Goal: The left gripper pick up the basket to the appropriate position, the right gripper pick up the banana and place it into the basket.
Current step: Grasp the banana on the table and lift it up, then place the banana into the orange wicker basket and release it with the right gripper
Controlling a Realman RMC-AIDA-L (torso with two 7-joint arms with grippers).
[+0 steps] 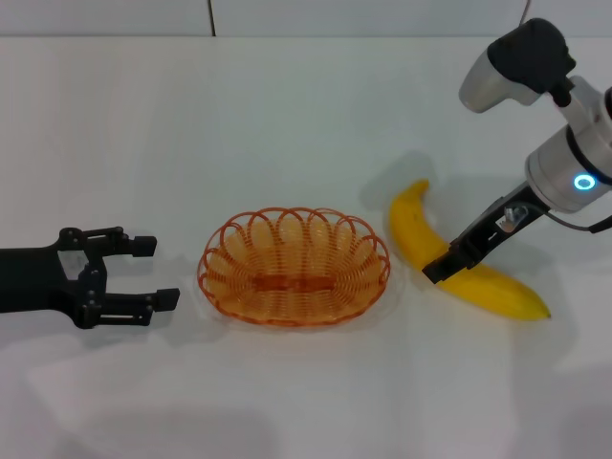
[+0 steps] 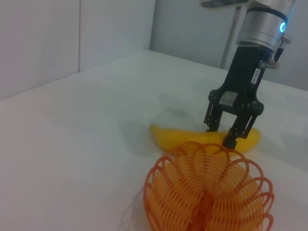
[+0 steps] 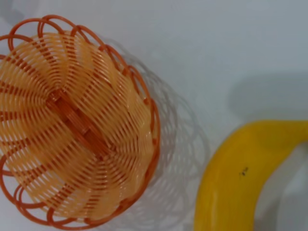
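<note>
Nearest the head camera, the left gripper (image 1: 163, 273) is seen low over the white surface (image 1: 306, 402), just beside the basket's (image 1: 295, 268) left end, its jaws spread wide and holding nothing. On the basket's other side lies the banana (image 1: 497, 289), near but apart from the rim. The right gripper (image 1: 446, 268) is set down on the banana's middle.

From the left wrist, the basket (image 2: 207, 192) is viewed end-on, with the banana (image 2: 173, 137) behind it. The right gripper (image 2: 222, 136) has its jaws parted to straddle the fruit; whether they press it yet cannot be told.

From the right wrist, basket (image 3: 72, 125) and banana (image 3: 236, 187) lie side by side, untouching.

The basket is judged light, stiff and springy, best pinched at a rim loop. The banana is judged smooth, heavier, bruisable; a mid-body hold suits.
</note>
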